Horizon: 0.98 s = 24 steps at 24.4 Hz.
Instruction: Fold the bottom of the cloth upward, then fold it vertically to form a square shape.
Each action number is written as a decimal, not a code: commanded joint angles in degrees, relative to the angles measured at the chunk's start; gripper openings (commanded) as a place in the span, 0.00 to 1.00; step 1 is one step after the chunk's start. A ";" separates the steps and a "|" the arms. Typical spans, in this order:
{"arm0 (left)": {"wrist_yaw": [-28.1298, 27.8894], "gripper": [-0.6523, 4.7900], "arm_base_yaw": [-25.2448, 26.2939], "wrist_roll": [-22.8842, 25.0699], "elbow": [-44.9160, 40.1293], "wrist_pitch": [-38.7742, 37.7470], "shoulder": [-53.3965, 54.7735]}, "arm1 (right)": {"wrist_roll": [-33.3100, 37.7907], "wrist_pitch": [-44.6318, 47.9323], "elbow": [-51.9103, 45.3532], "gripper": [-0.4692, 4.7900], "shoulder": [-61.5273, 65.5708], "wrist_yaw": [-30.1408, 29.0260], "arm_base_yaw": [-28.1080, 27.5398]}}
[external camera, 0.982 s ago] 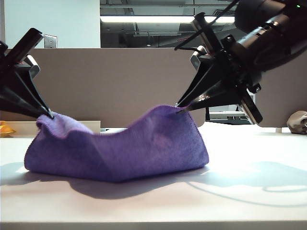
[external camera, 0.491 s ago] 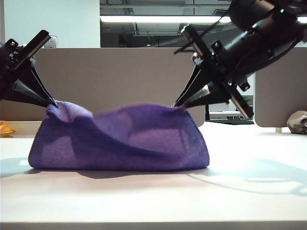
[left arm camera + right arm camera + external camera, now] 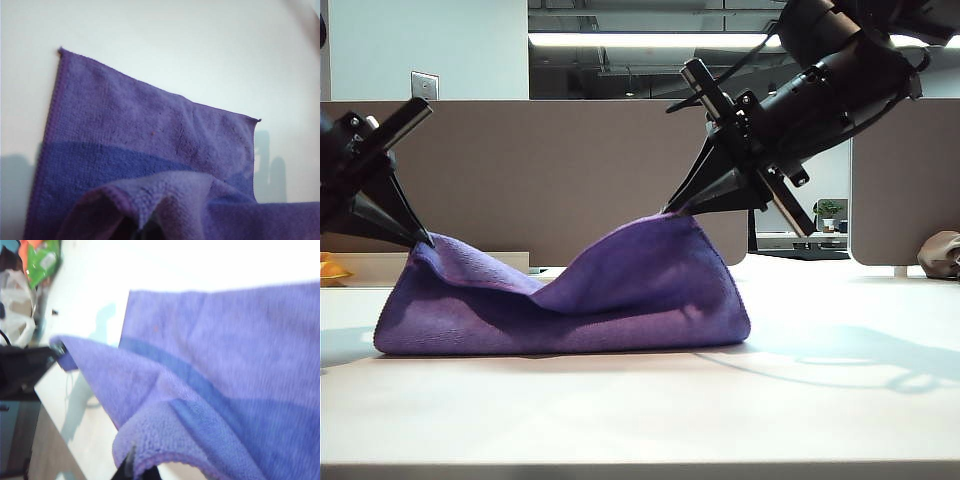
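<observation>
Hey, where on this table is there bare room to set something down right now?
Bare table lies in front of the cloth and to its right, up to the brownish lump. Crowded: left gripper and right gripper, each pinching a raised cloth corner.

A white table [image 3: 820,400] fills the lower half of the exterior frame. A purple cloth [image 3: 570,310] rests on it left of centre, its lower edge flat on the surface. A brownish-grey lump [image 3: 942,255] sits at the far right edge.
</observation>
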 commanded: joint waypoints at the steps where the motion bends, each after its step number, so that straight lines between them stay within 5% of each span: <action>1: -0.11 0.11 0.07 0.02 0.33 1.01 1.31 | 2.21 3.56 0.15 0.10 0.07 1.31 -1.57; 18: 5.07 0.11 0.09 -3.96 0.59 2.45 1.81 | 5.49 8.48 0.13 0.11 0.22 1.79 -2.73; 24: 5.05 0.25 0.11 -5.38 0.59 2.49 1.81 | 5.57 8.48 0.13 0.11 0.22 1.77 -2.82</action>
